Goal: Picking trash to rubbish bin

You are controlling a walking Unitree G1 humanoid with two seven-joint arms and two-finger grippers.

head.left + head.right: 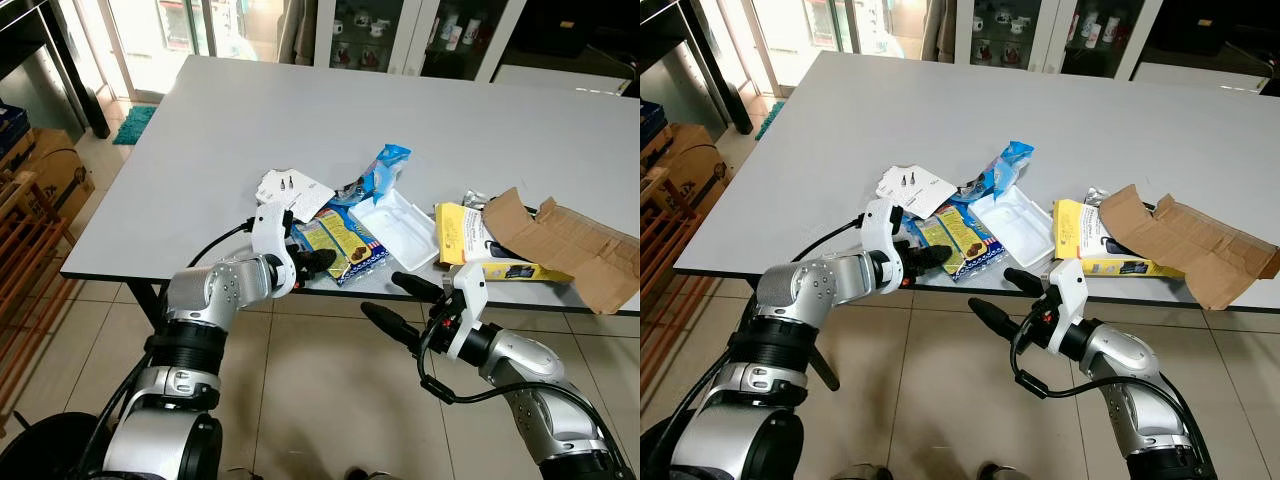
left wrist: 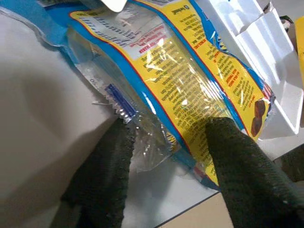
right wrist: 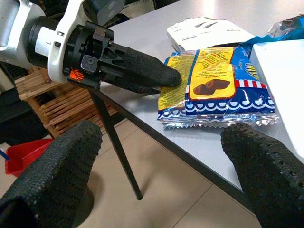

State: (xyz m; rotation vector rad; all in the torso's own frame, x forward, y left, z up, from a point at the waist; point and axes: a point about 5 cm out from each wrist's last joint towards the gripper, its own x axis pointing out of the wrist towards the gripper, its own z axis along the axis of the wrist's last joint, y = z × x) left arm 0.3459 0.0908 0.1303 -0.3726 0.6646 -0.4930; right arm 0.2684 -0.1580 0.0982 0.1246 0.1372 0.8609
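Trash lies clustered near the front edge of a grey table (image 1: 200,150). A yellow and blue snack wrapper (image 1: 342,240), printed with small text too fine to read and a picture of brown biscuits, sits at the table edge. The left gripper (image 1: 322,262) has its two black fingers (image 2: 237,166) parted and resting on this wrapper, one on the yellow print, one at its clear crimped end. Just beside the wrapper lies a white foam tray (image 1: 398,228), open; what it holds cannot be told. Behind are a white card (image 1: 293,189) with illegible print and a blue wrapper (image 1: 385,168). To the right, a yellow box (image 1: 480,250) lies partly under torn brown cardboard (image 1: 565,245). The right gripper (image 1: 400,300) hovers just above the table's front edge, fingers wide apart, holding nothing.
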